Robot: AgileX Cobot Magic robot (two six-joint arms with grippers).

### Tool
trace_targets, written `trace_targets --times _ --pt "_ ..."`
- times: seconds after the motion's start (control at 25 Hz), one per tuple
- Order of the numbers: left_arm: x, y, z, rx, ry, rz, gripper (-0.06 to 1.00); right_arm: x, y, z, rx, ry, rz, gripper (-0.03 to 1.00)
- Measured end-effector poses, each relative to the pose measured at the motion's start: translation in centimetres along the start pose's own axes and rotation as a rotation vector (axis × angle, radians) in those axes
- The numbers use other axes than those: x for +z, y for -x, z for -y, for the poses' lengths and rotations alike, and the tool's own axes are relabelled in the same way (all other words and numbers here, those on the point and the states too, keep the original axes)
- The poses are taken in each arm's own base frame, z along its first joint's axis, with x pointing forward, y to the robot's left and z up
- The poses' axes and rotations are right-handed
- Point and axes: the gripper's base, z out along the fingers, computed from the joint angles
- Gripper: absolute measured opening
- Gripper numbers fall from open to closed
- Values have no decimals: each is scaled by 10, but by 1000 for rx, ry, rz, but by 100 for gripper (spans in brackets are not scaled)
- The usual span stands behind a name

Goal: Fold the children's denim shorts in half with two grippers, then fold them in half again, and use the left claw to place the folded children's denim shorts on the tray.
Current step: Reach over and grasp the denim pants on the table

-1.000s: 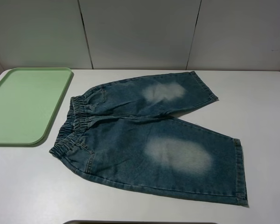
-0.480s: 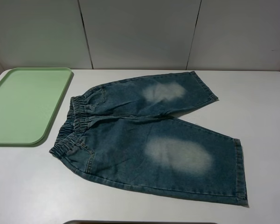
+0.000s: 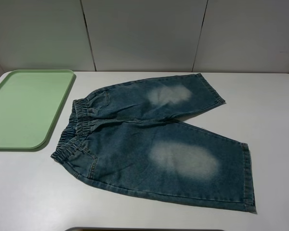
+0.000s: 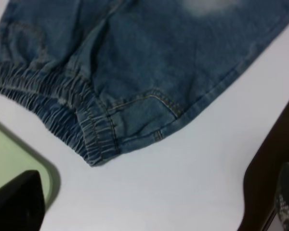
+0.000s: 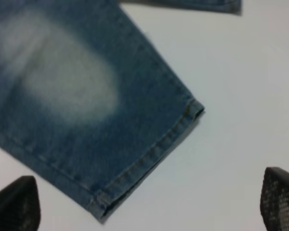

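Edging into the high view's right edge, the right gripper (image 5: 147, 207) now appears, jaws released near a leg hem (image 5: 149, 159). The left gripper (image 4: 144, 202) hangs with jaws released too, beside the waistband (image 4: 62, 101). The shorts (image 3: 154, 144) lie unfolded mid-frame, right of the tray (image 3: 24, 108), so folding looks imminent.

Blue-washed denim shorts (image 5: 135, 120) with a pale faded patch (image 5: 62, 82) lay flat on the white table (image 5: 241, 96). The right black claw (image 5: 147, 204) hovered near the hem, its textured fingertips (image 5: 279, 199) wide apart.
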Motion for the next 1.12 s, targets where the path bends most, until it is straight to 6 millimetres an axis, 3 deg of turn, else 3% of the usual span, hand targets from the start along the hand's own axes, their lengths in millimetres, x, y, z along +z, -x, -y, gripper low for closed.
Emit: trace_targets --times 0.28,0.44,0.72,0.92,1.12 --pt "29 13 -7 256 -59 -37 95 7 5 -3 -209 55 -42 69" --pt "58 14 -18 422 -74 -149 95 18 -5 -4 -313 43 -79 69" --pt "98 13 -27 514 -120 -259 95 41 -21 -3 -426 -29 -95 69" --pt "123 7 -28 579 -186 -327 95 43 -17 -2 -446 -53 -49 69" --pt "143 2 -28 633 -242 -365 95 56 -14 -4 -518 9 -119 69"
